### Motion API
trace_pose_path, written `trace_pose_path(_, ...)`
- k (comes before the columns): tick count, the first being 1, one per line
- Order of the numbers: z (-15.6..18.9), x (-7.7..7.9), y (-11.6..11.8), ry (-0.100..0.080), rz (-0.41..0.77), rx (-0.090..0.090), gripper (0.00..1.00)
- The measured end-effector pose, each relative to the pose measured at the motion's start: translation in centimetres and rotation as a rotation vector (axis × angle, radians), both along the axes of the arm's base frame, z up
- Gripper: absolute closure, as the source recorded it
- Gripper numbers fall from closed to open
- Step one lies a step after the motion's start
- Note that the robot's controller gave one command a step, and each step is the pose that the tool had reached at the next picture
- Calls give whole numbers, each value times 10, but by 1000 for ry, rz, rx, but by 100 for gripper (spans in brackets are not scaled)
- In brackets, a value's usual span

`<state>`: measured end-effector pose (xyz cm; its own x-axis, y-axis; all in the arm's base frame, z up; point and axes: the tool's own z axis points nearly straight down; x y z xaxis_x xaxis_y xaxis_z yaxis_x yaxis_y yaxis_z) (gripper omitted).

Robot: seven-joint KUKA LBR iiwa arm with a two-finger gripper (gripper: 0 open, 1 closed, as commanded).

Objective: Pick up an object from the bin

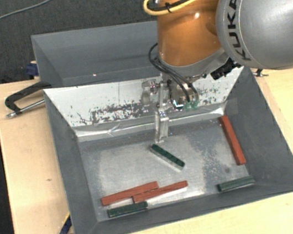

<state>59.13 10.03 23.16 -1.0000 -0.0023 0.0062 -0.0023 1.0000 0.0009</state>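
Finds the gripper (162, 137) low over the middle of the grey bin (70, 166), its tip just above, perhaps touching, the upper left end of a slim dark green bar (168, 156) that lies slantwise on the floor. Cannot tell from this angle whether clenched or released; sees nothing held. Judges the task barely begun: approach made, grasp and lift both left to do. Notes the other pieces flat on the floor: a red-brown bar (232, 140) along the right wall, a second green bar (235, 184) near the front right corner, and a small cluster of bars (144, 197) at the front left, well apart from the gripper. Calls next for closing on the slanted bar and raising it clear.
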Motion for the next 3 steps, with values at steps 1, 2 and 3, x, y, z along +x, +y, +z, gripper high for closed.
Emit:
trace_pose_path(1, -166, -9, -69, 1, -180, -2, 0)
trace_pose_path(2, -161, -7, -67, -7, -179, 1, 100)
trace_pose_path(3, -22, 1, -48, -21, -183, 3, 100)
